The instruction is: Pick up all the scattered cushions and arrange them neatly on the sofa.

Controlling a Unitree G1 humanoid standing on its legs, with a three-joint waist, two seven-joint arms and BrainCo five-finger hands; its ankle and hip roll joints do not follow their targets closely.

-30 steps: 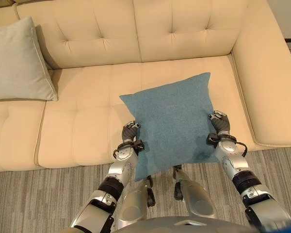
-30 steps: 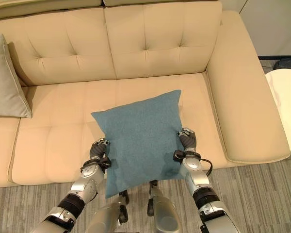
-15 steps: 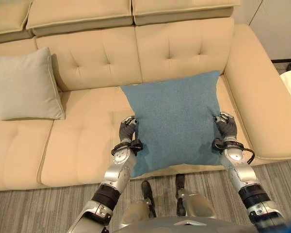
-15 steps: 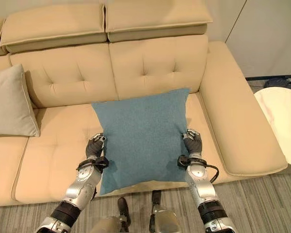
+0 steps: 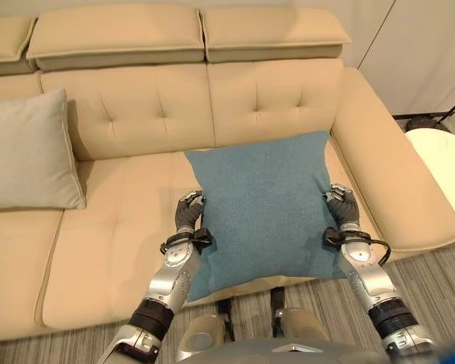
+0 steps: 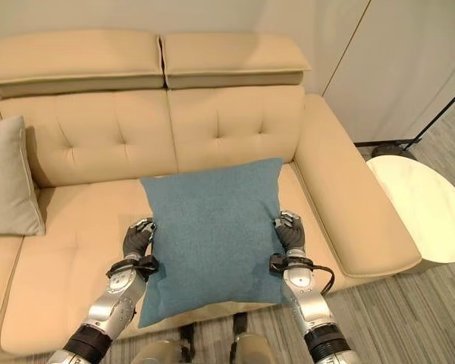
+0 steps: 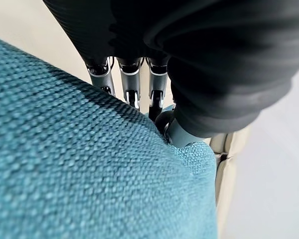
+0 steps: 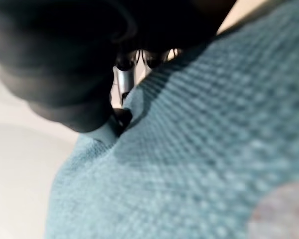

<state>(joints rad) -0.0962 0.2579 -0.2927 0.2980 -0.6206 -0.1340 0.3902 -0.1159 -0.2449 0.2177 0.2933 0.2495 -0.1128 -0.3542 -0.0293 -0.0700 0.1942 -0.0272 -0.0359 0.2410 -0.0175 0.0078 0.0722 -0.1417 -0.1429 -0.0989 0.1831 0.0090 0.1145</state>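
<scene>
Blue cushion [image 5: 268, 205] raised: earlier it was tilted with its lower corner hanging over the floor, now it is held squarer and upright before the sofa [image 5: 136, 106] backrest. Left hand [image 5: 188, 214] and right hand [image 5: 342, 206] have lifted with it, still gripping its side edges.

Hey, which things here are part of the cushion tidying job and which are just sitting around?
Part of the job:
blue cushion, gripped at its sides by the left robot hand and right robot hand
grey cushion, leaning against the sofa back
sofa

Just sitting around:
round white side table
</scene>
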